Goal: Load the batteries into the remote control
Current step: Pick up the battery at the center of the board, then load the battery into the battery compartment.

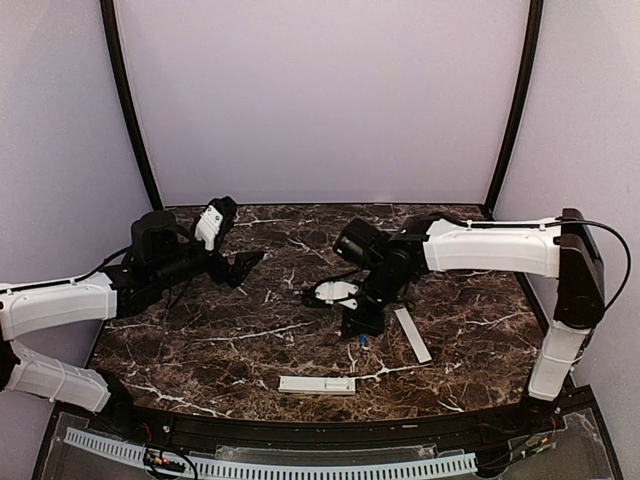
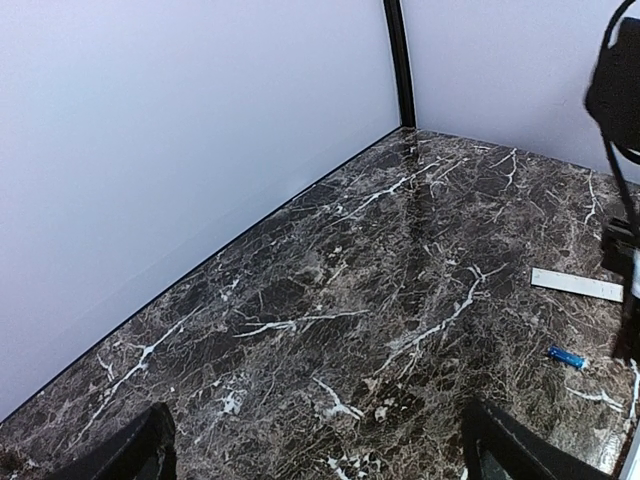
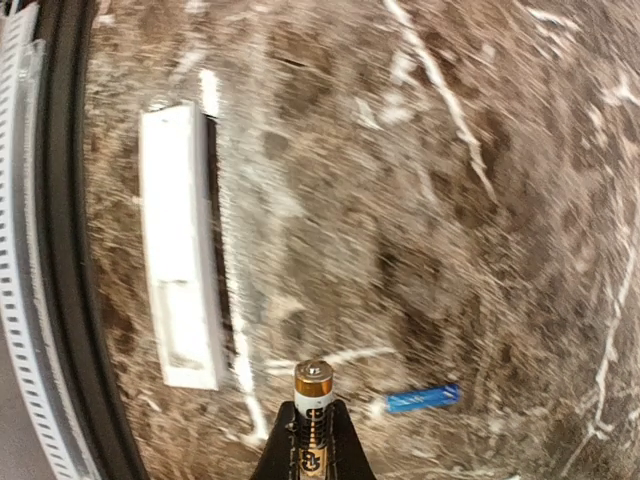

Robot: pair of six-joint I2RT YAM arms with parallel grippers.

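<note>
The white remote control [image 1: 316,384] lies near the table's front edge, with its open battery bay [image 3: 183,325] facing up. My right gripper [image 3: 313,445] is shut on a black-and-gold battery [image 3: 313,392], whose copper-topped end sticks out past the fingertips. It holds the battery above the table, behind the remote's bay end. A blue battery [image 3: 424,398] lies loose on the marble just right of it, also visible from above [image 1: 361,341] and in the left wrist view [image 2: 566,356]. My left gripper [image 2: 320,455] is open and empty at the far left [image 1: 240,268].
The thin grey-white cover strip [image 1: 412,334] lies right of the right gripper and also shows in the left wrist view [image 2: 576,284]. A white perforated rail [image 3: 25,300] and black lip [image 1: 300,432] run along the table's front edge. Lilac walls enclose the back and sides.
</note>
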